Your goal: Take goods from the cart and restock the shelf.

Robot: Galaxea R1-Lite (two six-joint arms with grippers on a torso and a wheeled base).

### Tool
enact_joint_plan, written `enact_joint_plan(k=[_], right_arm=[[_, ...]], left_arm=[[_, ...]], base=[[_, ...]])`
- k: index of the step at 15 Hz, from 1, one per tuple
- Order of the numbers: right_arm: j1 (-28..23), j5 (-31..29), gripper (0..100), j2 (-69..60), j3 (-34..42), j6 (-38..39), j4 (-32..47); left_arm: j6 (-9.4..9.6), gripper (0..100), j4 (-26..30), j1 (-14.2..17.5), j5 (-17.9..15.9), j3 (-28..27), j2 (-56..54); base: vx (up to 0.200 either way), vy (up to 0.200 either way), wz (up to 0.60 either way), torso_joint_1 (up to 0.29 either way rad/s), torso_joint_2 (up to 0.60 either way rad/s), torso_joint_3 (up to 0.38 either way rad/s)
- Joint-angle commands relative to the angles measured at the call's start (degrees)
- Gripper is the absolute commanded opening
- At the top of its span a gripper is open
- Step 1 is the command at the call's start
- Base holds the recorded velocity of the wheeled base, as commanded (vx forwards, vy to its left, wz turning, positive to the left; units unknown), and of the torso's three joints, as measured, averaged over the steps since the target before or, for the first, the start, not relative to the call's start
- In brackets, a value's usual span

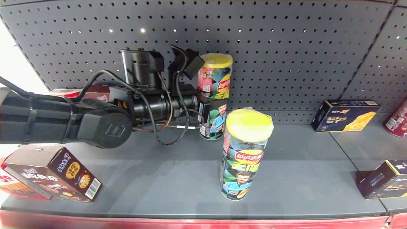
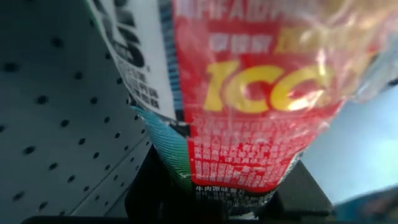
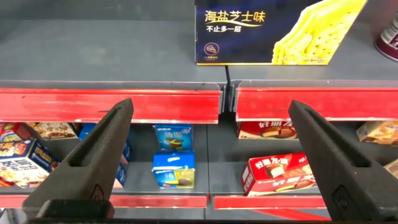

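Left tool clenched on can, upright at shelf back near pegboard, 11 o'clock of front can; set deep, probably to leave front-row room. Right tool spread, empty.

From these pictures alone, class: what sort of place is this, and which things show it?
Most likely a shop's snack aisle: a pegboard-backed shelf holding crisp tubes, and red price rails fronting lower shelves of boxed biscuits.

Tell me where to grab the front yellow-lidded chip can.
Grip the front can around its mid-body, coming level from the open front of the shelf: it stands upright, a round tube with free space either side. The rear can sits behind it.
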Motion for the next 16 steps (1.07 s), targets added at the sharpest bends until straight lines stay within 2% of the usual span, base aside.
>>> enact_joint_plan(k=[1, 4, 15, 16], right_arm=[[0.1, 0.0, 100, 0.2, 0.0, 0.0, 0.0], [0.0, 0.0, 100, 0.2, 0.0, 0.0, 0.0], [0.0, 0.0, 100, 0.2, 0.0, 0.0, 0.0], [0.0, 0.0, 100, 0.2, 0.0, 0.0, 0.0]], left_arm=[[0.03, 0, -0.8, -0.1, 0.0, -0.9, 3.1], [-0.06, 0, -3.8, 0.1, 0.0, -1.0, 5.1], [0.12, 0, -7.2, 0.0, 0.2, -0.5, 8.1], [0.03, 100, -7.8, -0.1, 0.7, -0.5, 8.1]], base=[[0.0, 0.0, 0.0, 0.0, 0.0, 0.0], [0.0, 0.0, 0.0, 0.0, 0.0, 0.0], [0.0, 0.0, 0.0, 0.0, 0.0, 0.0], [0.0, 0.0, 0.0, 0.0, 0.0, 0.0]])
